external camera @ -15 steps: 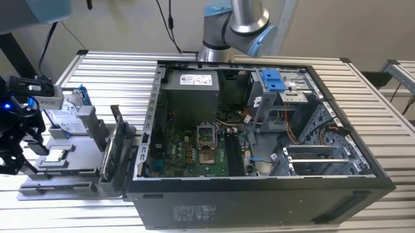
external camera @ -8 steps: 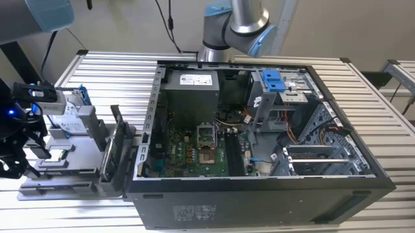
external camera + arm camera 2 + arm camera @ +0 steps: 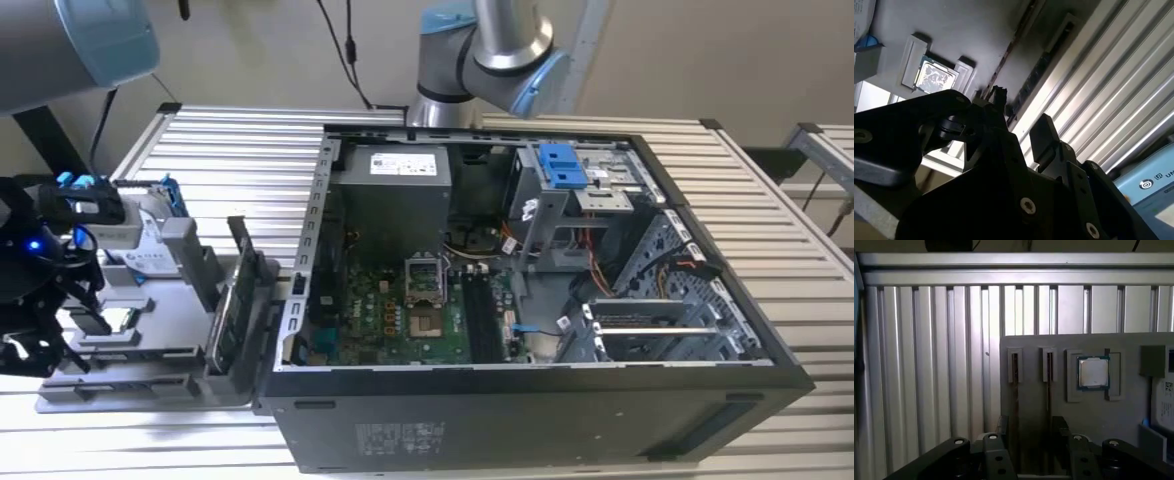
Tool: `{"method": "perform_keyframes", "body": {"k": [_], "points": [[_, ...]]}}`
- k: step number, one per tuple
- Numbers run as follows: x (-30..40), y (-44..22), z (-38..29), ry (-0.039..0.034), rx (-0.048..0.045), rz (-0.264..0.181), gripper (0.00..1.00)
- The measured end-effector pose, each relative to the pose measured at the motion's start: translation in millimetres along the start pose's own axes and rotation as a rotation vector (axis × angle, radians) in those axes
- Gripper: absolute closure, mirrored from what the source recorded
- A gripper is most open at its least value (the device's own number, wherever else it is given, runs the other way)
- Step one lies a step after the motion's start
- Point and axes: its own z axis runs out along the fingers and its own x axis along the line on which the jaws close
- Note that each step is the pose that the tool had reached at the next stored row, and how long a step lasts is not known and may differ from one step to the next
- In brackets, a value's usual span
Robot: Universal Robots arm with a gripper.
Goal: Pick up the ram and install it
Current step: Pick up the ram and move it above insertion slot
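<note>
Slat tbl [image 3: 929, 365] | claw [image 3: 1031, 437] spread over tray [image 3: 1084, 420] (CPU [image 3: 1093, 373] nr) | ram [image 3: 1015, 390] slotted

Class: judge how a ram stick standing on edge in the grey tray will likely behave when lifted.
The ram looks thin and board-like, so probably stiff and light. Standing on edge in a narrow slot of the tray, it may tip if nudged sideways.

I can't read any wording clearly from here. A white label [image 3: 407, 160] sits on the power supply [image 3: 387, 200] inside the computer case [image 3: 694, 405]. Pale print [image 3: 400, 435] marks the case's near outer wall. In the second wrist view, a round logo [image 3: 1145, 184] with letters stands on a blue surface [image 3: 1134, 200].
</note>
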Motion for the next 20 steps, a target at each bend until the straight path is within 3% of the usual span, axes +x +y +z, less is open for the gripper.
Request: {"method": "perform_keyframes", "body": {"k": [6, 20], "points": [[1.1, 0.1, 8.1, 0.0, 0.0, -0.002, 0.52], [1.2, 0.0, 12.2, -0.0001, 0.0001, -0.002, 0.52]]}}
